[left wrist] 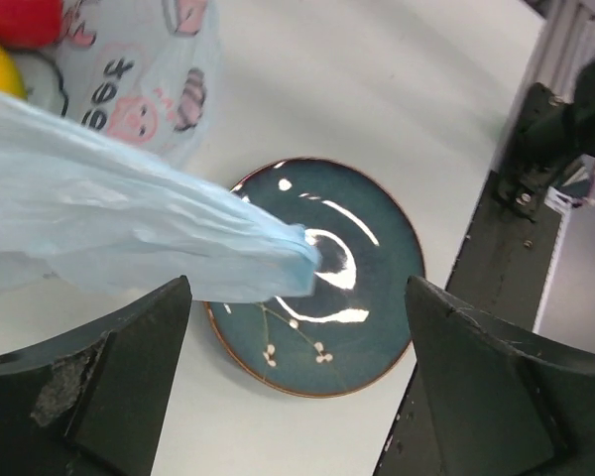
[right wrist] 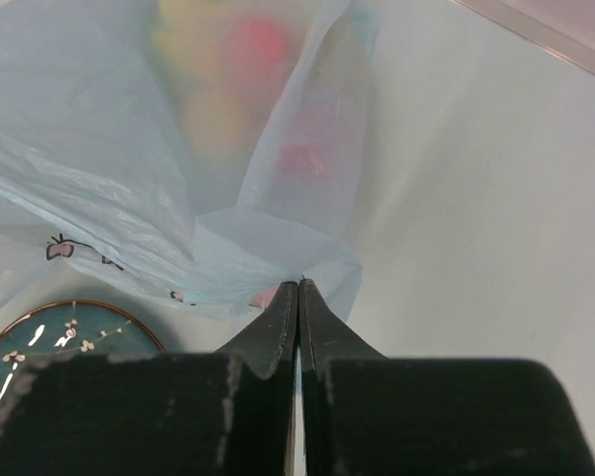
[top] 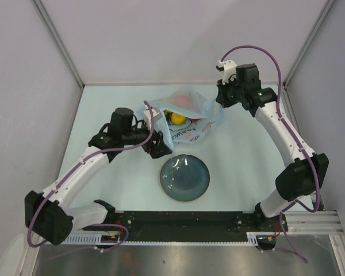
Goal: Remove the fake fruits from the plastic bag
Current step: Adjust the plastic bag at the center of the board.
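The light-blue plastic bag (top: 187,115) lies at the back middle of the table, lifted at its right side. A yellow round fruit (top: 176,118) shows in its mouth, with a red fruit (left wrist: 15,20) beside it. Through the plastic in the right wrist view the fruits are a blurred yellow patch (right wrist: 193,104) and a red patch (right wrist: 260,45). My right gripper (right wrist: 299,285) is shut on the bag's edge (right wrist: 278,243); it also shows in the top view (top: 223,99). My left gripper (left wrist: 297,293) is wide open at the bag's near left side (top: 158,145). A strip of the bag (left wrist: 149,238) passes above its fingers, not gripped.
A dark teal round plate (top: 185,179) sits just in front of the bag, below my left gripper (left wrist: 377,248). The black rail with the arm bases (top: 190,221) runs along the near edge. Grey walls enclose the table on three sides.
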`<state>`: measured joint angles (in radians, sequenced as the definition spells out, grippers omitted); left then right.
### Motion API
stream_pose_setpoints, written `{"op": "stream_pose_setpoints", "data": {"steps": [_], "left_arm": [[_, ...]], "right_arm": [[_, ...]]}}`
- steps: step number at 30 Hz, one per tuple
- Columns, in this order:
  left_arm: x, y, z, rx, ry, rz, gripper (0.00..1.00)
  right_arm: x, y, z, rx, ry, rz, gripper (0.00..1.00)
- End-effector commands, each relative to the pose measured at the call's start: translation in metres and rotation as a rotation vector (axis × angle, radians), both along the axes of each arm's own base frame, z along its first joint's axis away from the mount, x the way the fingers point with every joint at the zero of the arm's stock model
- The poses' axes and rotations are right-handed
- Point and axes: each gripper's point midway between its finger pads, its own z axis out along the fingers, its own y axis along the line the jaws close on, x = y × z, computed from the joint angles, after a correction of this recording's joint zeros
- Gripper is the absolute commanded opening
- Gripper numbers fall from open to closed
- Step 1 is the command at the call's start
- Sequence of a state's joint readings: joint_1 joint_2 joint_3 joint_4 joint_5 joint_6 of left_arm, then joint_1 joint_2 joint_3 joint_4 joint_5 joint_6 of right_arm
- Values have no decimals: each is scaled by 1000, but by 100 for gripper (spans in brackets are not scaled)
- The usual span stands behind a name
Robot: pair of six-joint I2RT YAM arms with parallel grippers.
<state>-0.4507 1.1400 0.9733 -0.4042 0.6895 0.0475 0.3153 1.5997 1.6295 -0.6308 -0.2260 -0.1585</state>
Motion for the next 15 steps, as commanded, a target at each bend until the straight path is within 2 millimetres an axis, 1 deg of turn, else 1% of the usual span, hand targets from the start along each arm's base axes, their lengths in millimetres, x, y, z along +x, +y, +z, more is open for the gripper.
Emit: {"op": "stream_pose_setpoints", "data": {"steps": [1,4,6,9,10,12,15], "left_arm": [[29,3,0,28,23,181,94],[30,0,5,5,71,217,94],[26,-9,10,-26,98,198,94],[31,-20,5,-32,102,196,91],[37,-23,1,-31,106,209,91],[45,-28,1,-46,110,223,88],[62,-29,-3,-35,132,295,77]], "right_arm": [[-8,4,44,39,-107,23,0],[-10,6,43,40,-109,28,0],[-12,6,42,40,-107,29,0],[-13,6,39,39,-106,31,0],[-13,7,39,40,-107,34,0],[-13,8,38,39,-106,34,0],[-12,7,36,36,-103,30,0]]}}
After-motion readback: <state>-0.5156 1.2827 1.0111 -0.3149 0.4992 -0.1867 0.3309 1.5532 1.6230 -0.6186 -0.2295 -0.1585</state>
